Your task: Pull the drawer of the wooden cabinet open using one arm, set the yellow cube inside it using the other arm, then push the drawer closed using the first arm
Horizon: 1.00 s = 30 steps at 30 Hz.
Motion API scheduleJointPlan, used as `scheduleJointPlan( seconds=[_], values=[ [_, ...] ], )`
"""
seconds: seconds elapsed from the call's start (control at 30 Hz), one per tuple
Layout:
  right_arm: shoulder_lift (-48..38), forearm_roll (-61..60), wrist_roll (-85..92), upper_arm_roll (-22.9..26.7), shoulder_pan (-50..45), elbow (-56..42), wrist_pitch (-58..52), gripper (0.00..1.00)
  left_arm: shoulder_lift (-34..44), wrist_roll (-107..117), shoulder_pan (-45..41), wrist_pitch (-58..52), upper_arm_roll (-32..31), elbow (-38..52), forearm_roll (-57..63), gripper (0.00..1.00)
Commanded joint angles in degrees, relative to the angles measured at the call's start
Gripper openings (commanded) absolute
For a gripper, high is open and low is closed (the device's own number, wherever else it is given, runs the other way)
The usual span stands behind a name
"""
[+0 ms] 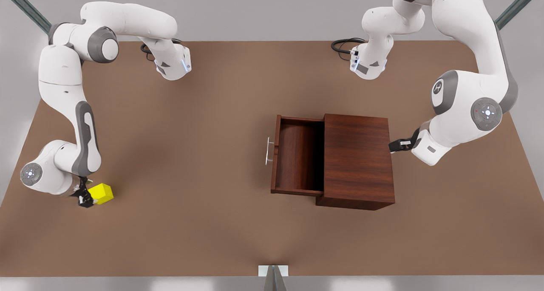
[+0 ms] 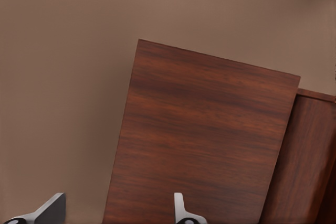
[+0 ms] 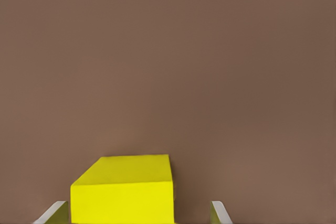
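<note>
My right gripper (image 1: 87, 199) is down at the yellow cube (image 1: 101, 193), fingers spread with the cube between them; the right wrist view shows a gap on one side, so not clamped. One fingertip (image 3: 219, 212) stands clear of the cube (image 3: 126, 192). The cube sits on the desk (image 1: 178, 223) near the edge on the front view's left, well apart from the cabinet.

My left gripper (image 1: 399, 145) is at the back face of the wooden cabinet (image 1: 357, 159), opposite the drawer side, pointing down. In the left wrist view the fingers (image 2: 181, 211) are apart, one over the cabinet top (image 2: 205, 140), the other over the desk; contact I can't tell.

The drawer (image 1: 297, 157) is pulled out toward the front view's left, its long axis running across that pull direction. Its silver bar handle (image 1: 269, 151) faces the cube's side of the desk. The front view shows the tray's bare wood floor, nothing in it; the left wrist view catches just a sliver of the drawer (image 2: 310, 161) past the cabinet top.
</note>
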State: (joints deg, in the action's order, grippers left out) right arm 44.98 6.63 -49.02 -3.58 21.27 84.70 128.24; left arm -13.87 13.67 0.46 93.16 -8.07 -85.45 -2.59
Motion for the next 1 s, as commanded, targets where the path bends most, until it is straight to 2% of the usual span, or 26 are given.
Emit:
scheduleJointPlan(
  seconds=[0.0,0.37,0.4,0.43,0.5,0.57,0.6,0.63,0.7,0.87,0.97],
  values=[
    [0.2,1.63,0.68,-0.03,0.09,0.46,1.05,1.0,0.07,-12.35,-0.02,1.23,-0.02,-0.07,0.13,1.0],
    [2.48,3.21,0.24,-1.61,0.09,0.03,3.69,1.0,0.07,-12.18,-0.02,1.58,-0.02,-0.33,0.92,1.0],
    [2.66,3.3,0.24,-1.87,0.53,-0.06,3.69,0.96,0.07,-12.18,-0.11,1.58,-0.02,-0.33,0.92,1.0],
    [2.66,3.3,0.24,-2.22,0.97,-0.06,3.69,0.87,0.07,-12.18,-0.02,1.58,-0.02,-0.42,0.92,1.0],
    [2.66,4.35,0.5,-3.36,1.85,-0.15,3.6,0.81,0.07,-12.18,-0.02,2.02,-0.02,-0.42,0.92,1.0],
    [2.57,4.44,0.59,-4.51,2.55,-0.41,3.6,0.82,0.07,-12.18,-0.02,2.2,-0.02,-0.42,0.92,1.0],
    [2.48,4.44,0.51,-4.51,2.55,-0.59,3.6,0.87,0.07,-12.18,-0.02,2.2,-0.02,-0.42,0.92,1.0],
    [2.4,4.44,0.33,-4.86,2.81,-0.68,3.6,0.85,0.07,-12.18,-0.02,2.2,-0.02,-0.42,0.92,1.0],
    [2.4,4.53,0.24,-5.21,2.99,-0.68,3.6,0.73,0.07,-12.18,-0.02,2.2,-0.02,-0.42,0.92,1.0],
    [2.13,4.44,0.24,-5.39,2.9,-0.68,3.16,0.63,0.07,-12.18,-0.02,2.55,-0.02,-0.42,0.92,1.0],
    [-1.03,4.18,-0.02,-6.97,2.55,-0.68,-0.35,0.63,0.07,-12.18,-0.02,2.2,-0.02,-0.42,0.92,1.0]
  ],
)
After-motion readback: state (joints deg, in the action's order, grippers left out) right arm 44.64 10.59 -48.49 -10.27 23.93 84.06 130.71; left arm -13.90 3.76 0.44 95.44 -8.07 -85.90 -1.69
